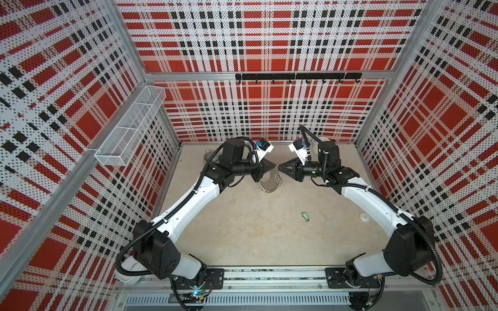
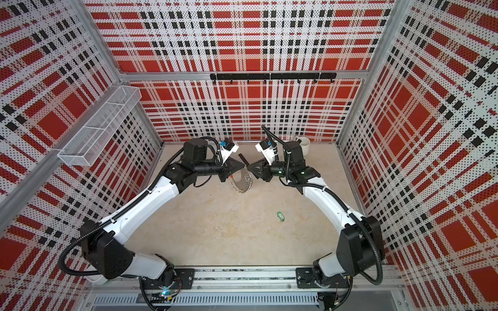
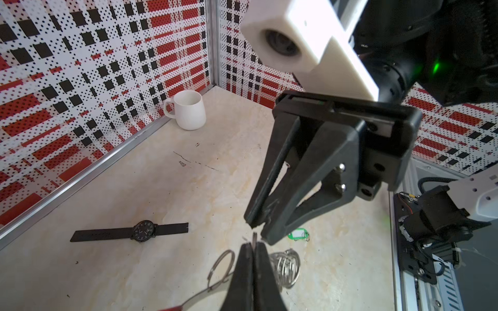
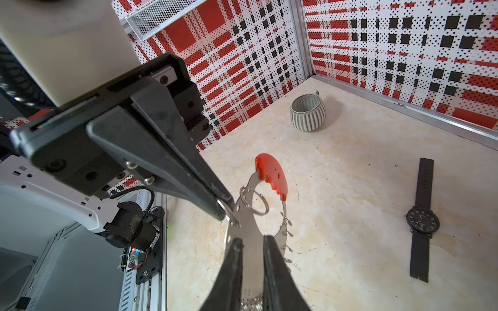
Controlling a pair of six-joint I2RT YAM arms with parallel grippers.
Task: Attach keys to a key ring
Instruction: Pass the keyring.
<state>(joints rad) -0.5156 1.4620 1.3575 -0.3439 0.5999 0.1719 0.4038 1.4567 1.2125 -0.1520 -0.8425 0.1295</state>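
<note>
The key ring (image 4: 246, 229) is a flat grey metal loop with a red arc (image 4: 272, 172) and small silver rings on its edge. It hangs tilted above the table at the far middle in both top views (image 1: 269, 185) (image 2: 242, 184). My left gripper (image 3: 254, 243) is shut on the loop's edge, and its fingers (image 4: 215, 204) pinch the metal band. My right gripper (image 4: 252, 241) faces it tip to tip (image 1: 280, 166), jaws a narrow gap apart, with the band showing in that gap. The keys, one green tag (image 1: 305, 216) (image 3: 297, 233), lie on the table, apart from both grippers.
A black wristwatch (image 4: 422, 223) (image 3: 144, 231) lies flat near the back wall. A white mug (image 3: 188, 110) stands in the far right corner and a striped cup (image 4: 308, 113) in the far left. A small white disc (image 1: 365, 217) lies by the right wall.
</note>
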